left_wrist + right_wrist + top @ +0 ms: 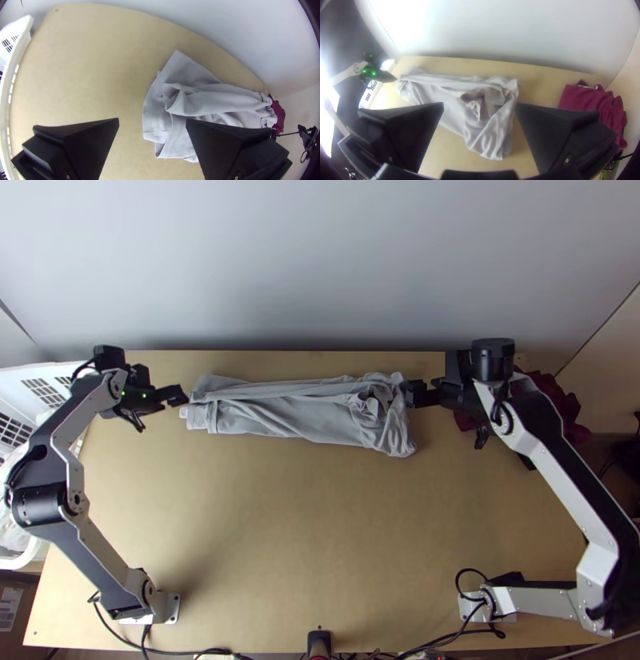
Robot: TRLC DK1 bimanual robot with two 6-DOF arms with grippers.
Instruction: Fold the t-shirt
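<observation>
Along the far side of your desk [280, 540], the grey t-shirt [296, 410] lies in a long, narrow strip running from left to right, the wall [312, 276] close behind it. At its left end you have layered fabric with a stitched band across it, and one corner of a lower layer pokes out toward the wall. A loose, rolled fold runs lengthwise over the top. The right end is wider and more rumpled, bunched around a hollow, with a creased flap hanging out toward you.

Your left gripper [183, 396] is just beside the left end; in the left wrist view its jaws stand well apart with nothing held between them. Your right gripper [412, 394] is well above the bunched right end, and in the right wrist view its jaws are also spread wide, gripping nothing. You cannot tell from here whether the left one touches the fabric.

At the desk's far right corner you have a heap of maroon cloth [580, 98], partly behind your right arm [560, 460] in the top view. A white basket [48, 374] stands at the left edge.
</observation>
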